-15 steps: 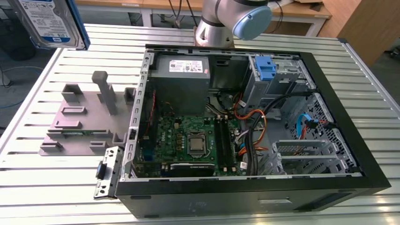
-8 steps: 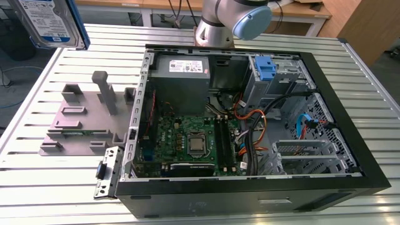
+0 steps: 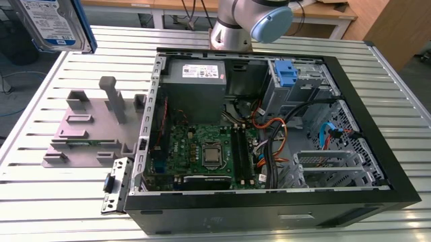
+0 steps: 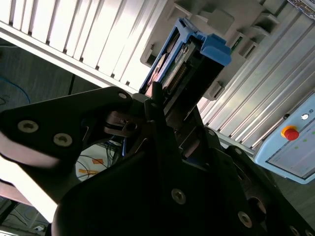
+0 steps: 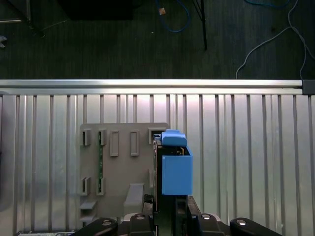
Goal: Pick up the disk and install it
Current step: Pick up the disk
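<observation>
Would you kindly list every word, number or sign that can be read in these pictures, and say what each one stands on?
Nothing can be read clearly enough to quote.
White-and-blue label on the disk, held in the gripper: print too small to read.
White sticker on the power-supply box: too small to read.
Screen of the control pendant, below its red button: blurred, unreadable.

The disk (image 3: pixel 47 22) is up in the air, clear of the worktop (image 5: pixel 246 147) and clamped in the end effector (image 5: pixel 168 206). It's silver metal, its white-and-blue label facing out in the exterior view, with a blue plastic carrier along its side. In both wrist views it's edge-on, carrier end outermost, over the slats short of the worktop's long edge.
</observation>
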